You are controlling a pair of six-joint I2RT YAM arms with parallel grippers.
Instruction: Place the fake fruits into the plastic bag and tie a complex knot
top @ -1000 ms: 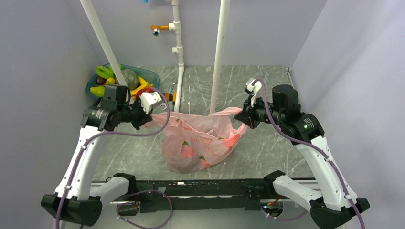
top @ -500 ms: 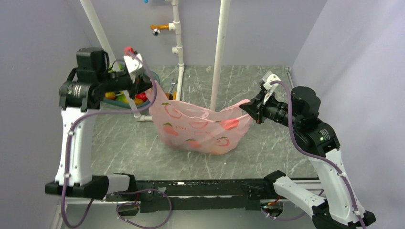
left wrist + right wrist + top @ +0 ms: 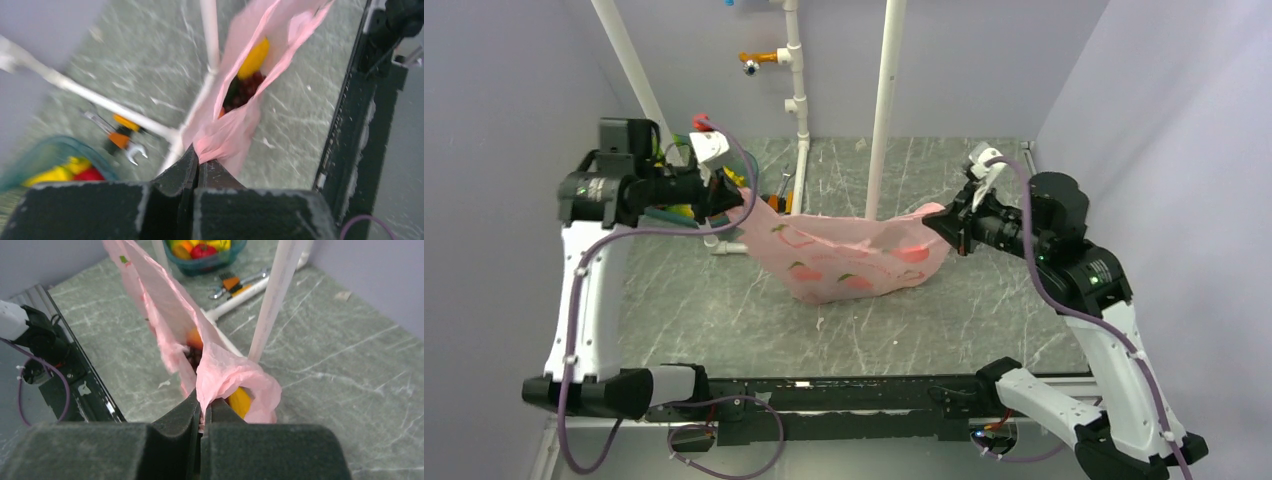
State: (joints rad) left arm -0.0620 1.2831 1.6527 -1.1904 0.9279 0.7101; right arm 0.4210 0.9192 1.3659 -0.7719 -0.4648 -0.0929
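Between the two grippers the pink plastic bag (image 3: 844, 258) hangs stretched like a hammock. Its belly sags toward the table (image 3: 714, 320), and whether it touches cannot be told.

The left gripper (image 3: 729, 200) is clamped tight on a bunched corner of the bag's film. In its wrist view the jaws (image 3: 197, 160) meet with pink plastic (image 3: 225, 135) pinched at their tips. Just beyond those tips the bag's mouth gapes, showing a yellow banana (image 3: 254, 59) and a dark grape bunch (image 3: 245, 87) inside.

The right gripper (image 3: 944, 228) pinches the opposite corner the same way, jaws (image 3: 204, 407) closed on gathered film (image 3: 220, 372). A yellow fruit (image 3: 240, 401) lies just past its fingertips under the film. A peach-orange fruit (image 3: 195, 338) sits farther in.

Off to the left gripper's outer side stands a teal basin (image 3: 45, 155) with yellow and red fruits (image 3: 75, 170) in it. A wrench (image 3: 131, 150) and an orange tool (image 3: 122, 122) lie between the basin and a white pipe (image 3: 210, 30).
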